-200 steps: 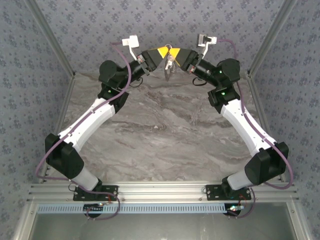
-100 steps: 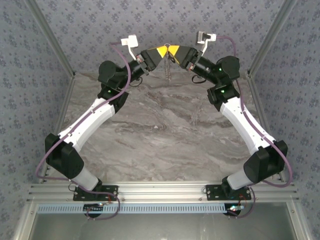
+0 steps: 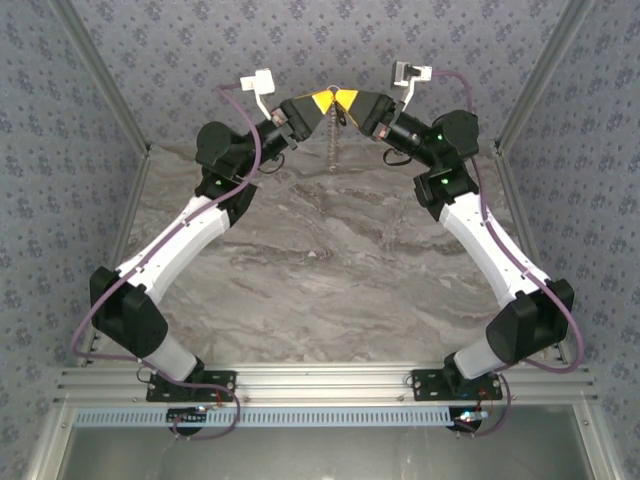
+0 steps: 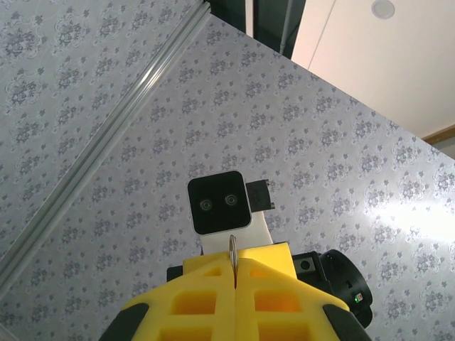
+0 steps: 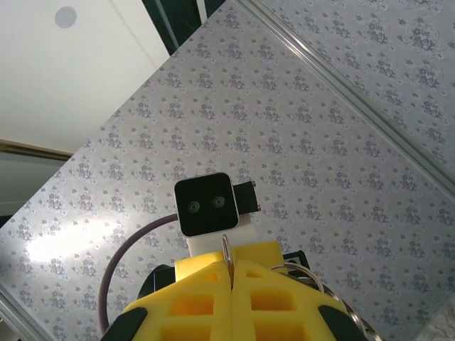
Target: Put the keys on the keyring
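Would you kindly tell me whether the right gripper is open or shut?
Shut: in the right wrist view, the right gripper has its yellow fingers pressed together, pinching a thin metal loop in their seam.

The top view is bright, even and sharp, with only soft shadows on the grey marble-look table [image 3: 320,290]. In the left wrist view, a white glare sits on the grey flowery wall [image 4: 320,142] at 3 o'clock, below a small round ceiling lamp [image 4: 384,8] at 1 o'clock. In the right wrist view, the glare is at 8 o'clock.
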`<action>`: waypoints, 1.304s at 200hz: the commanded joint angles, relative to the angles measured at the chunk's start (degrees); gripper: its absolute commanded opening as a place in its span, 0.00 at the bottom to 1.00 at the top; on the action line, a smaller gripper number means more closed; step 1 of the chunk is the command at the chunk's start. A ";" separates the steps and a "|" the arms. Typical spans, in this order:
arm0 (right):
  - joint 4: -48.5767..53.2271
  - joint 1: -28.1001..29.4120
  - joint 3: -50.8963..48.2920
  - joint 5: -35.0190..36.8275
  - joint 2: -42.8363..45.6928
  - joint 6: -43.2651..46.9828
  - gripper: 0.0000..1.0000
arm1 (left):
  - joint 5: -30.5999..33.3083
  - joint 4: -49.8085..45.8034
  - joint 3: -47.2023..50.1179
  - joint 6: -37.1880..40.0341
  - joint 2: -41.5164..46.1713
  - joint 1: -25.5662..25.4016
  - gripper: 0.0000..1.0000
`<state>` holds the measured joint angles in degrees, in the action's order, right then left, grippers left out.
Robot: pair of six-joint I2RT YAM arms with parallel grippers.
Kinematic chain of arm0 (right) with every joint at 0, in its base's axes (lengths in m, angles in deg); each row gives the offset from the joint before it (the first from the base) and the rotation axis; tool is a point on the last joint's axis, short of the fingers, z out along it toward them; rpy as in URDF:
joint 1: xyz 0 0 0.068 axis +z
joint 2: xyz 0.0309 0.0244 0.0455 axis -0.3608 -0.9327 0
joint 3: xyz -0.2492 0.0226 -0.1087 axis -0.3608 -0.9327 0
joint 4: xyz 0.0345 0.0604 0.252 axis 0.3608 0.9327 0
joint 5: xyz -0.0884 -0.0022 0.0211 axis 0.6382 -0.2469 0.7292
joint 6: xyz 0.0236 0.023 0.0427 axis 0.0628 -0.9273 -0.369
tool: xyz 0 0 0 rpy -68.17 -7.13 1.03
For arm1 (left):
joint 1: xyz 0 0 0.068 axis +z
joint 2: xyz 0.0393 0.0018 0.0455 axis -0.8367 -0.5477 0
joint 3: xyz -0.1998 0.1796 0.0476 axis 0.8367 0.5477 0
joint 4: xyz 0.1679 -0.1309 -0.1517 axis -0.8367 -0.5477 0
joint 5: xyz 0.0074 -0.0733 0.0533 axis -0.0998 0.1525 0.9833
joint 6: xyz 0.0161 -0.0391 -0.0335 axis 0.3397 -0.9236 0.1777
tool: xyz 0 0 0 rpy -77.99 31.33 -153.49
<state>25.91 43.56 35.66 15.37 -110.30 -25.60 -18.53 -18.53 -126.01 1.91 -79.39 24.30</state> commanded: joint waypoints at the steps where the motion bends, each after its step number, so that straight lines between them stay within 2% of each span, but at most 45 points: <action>1: -0.05 -0.90 -0.13 -2.40 1.68 1.02 0.00 | -0.92 0.33 0.05 1.00 1.65 0.71 0.12; 28: 1.71 -3.26 -1.74 -4.29 3.61 1.92 0.00 | -0.57 -1.82 1.24 2.33 3.59 2.98 0.26; 61: 4.60 -6.04 -2.93 -8.84 5.49 3.54 0.00 | -3.13 -7.12 0.78 4.74 5.29 6.32 0.34; 82: 9.28 -6.88 -2.32 -13.42 6.10 7.09 0.00 | -8.13 -14.17 -2.56 8.14 4.92 8.13 0.38; 135: 26.46 -7.02 0.20 -18.97 7.08 20.86 0.00 | -20.01 -38.10 -13.83 21.88 1.07 8.78 0.41; 173: 27.44 -7.11 -0.18 -19.52 6.85 21.75 0.00 | -27.56 -47.96 -19.61 25.66 -2.51 8.89 0.42; 218: 21.91 -7.13 -2.30 -19.80 6.55 17.25 0.00 | -35.15 -49.52 -25.00 22.43 -7.70 8.67 0.41; 261: 19.03 -7.15 -3.74 -19.35 6.19 14.86 0.00 | -36.37 -48.07 -25.73 21.58 -9.09 7.45 0.35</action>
<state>48.84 36.74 32.34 -3.16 -104.86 -8.77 -51.33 -67.53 -148.70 23.94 -88.74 32.76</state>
